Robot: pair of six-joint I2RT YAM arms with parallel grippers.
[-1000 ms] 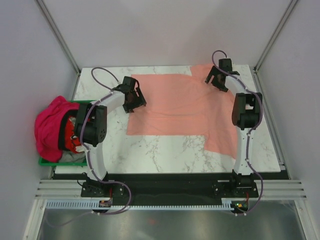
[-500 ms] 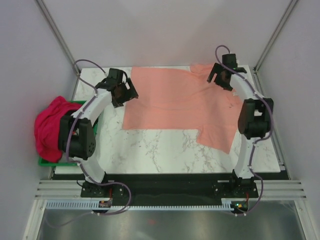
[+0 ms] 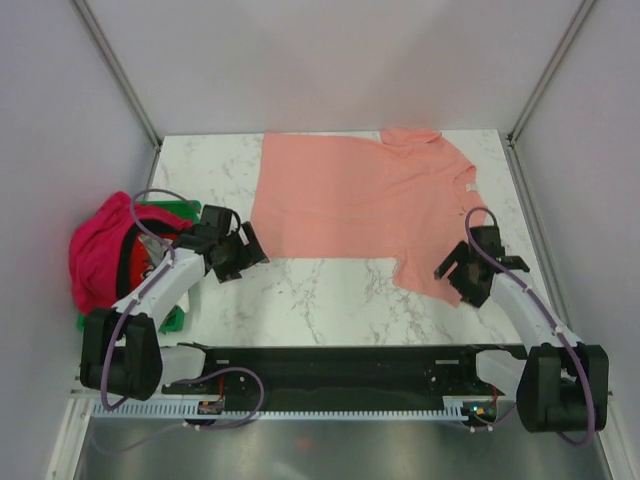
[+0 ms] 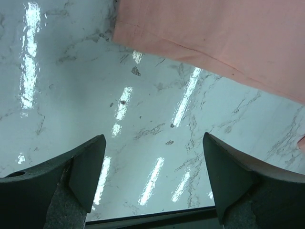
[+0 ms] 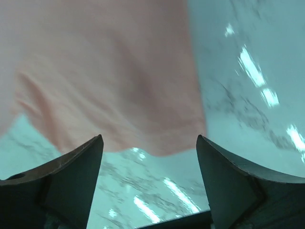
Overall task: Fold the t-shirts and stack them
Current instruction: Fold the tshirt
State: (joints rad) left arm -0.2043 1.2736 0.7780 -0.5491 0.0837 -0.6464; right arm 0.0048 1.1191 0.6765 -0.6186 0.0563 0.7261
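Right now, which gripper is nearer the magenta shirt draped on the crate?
Left. The left gripper hangs open just right of the magenta shirt, over bare table. The right gripper is across the table, open above the salmon shirt at its sleeve.

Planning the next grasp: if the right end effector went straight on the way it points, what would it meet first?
Most likely the right end effector meets the sleeve edge of the salmon-pink t-shirt, flat on the table, framed by its open jaws; depth is unclear.
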